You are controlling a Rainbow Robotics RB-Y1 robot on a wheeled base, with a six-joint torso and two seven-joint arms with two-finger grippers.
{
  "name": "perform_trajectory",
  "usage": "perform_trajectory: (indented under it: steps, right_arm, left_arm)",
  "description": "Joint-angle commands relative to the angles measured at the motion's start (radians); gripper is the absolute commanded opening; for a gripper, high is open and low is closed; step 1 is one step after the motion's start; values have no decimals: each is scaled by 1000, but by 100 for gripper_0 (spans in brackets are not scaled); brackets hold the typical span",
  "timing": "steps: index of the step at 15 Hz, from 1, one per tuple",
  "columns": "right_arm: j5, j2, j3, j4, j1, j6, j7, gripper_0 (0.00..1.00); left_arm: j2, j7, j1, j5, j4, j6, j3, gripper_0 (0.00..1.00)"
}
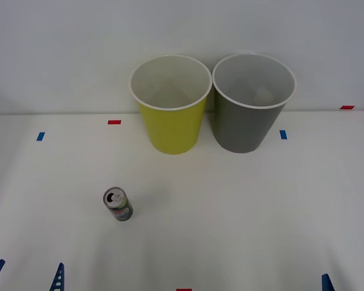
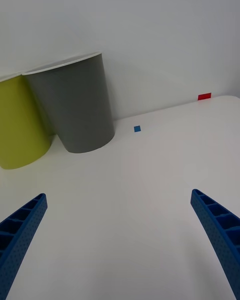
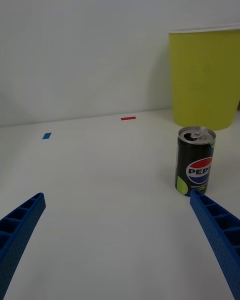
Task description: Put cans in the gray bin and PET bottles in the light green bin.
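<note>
A small dark can (image 1: 117,204) with a silver top stands upright on the white table, left of centre; it also appears in the left wrist view (image 3: 196,160). Behind it, against the wall, the light green bin (image 1: 170,130) and the gray bin (image 1: 242,130) stand side by side, both with pale insides. My left gripper (image 3: 117,195) is open near the table's front left edge, with the can just ahead of one fingertip (image 3: 200,200). My right gripper (image 2: 118,195) is open at the front right, facing the gray bin (image 2: 75,105). PET bottles are out of view.
Small red tape marks (image 1: 114,122) and blue tape marks (image 1: 283,134) dot the white tabletop (image 1: 230,212). A plain wall rises right behind the bins. The table's back edge runs along that wall.
</note>
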Motion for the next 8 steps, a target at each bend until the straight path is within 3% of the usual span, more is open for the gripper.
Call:
perform_trajectory:
  steps: [1,5,8]
  right_arm:
    - [0,0,0,0,0,0,0,100]
    - [0,0,0,0,0,0,0,100]
    - [0,0,0,0,0,0,0,100]
  left_arm:
    - [-6,0,-20,-2,35,17,-17,100]
    - [31,-6,-43,-12,46,-9,-31,100]
    - [167,-6,-129,-12,106,-46,-64,100]
